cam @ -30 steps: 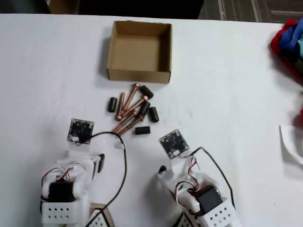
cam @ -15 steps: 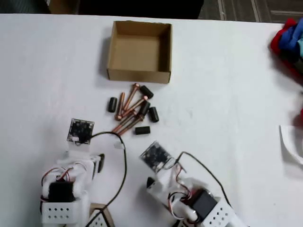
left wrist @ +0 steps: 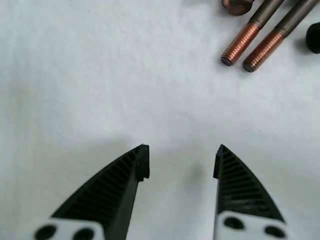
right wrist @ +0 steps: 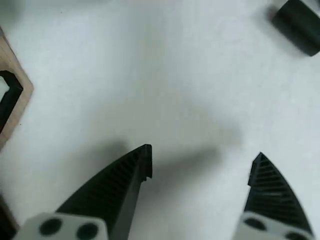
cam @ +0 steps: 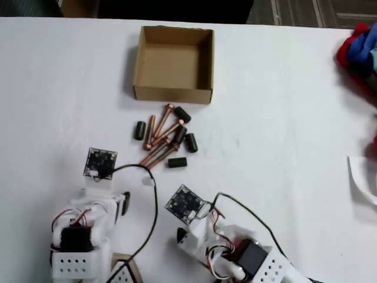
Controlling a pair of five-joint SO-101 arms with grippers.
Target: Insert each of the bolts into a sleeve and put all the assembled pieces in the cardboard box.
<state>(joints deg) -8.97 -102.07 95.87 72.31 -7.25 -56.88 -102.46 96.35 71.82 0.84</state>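
High view: bolts (cam: pixel 158 127) and sleeves (cam: pixel 139 130) lie loose just beside the cardboard box (cam: pixel 172 94). Your left gripper (left wrist: pixel 181 155) and right gripper (right wrist: pixel 202 157) hang wide and empty, ready to pick.

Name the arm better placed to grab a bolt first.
Probably left: the left end effector, open, points at two bolts lying just ahead; the right end effector faces a sleeve.

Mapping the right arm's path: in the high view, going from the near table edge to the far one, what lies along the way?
right arm → heap of bolts and sleeves → cardboard box
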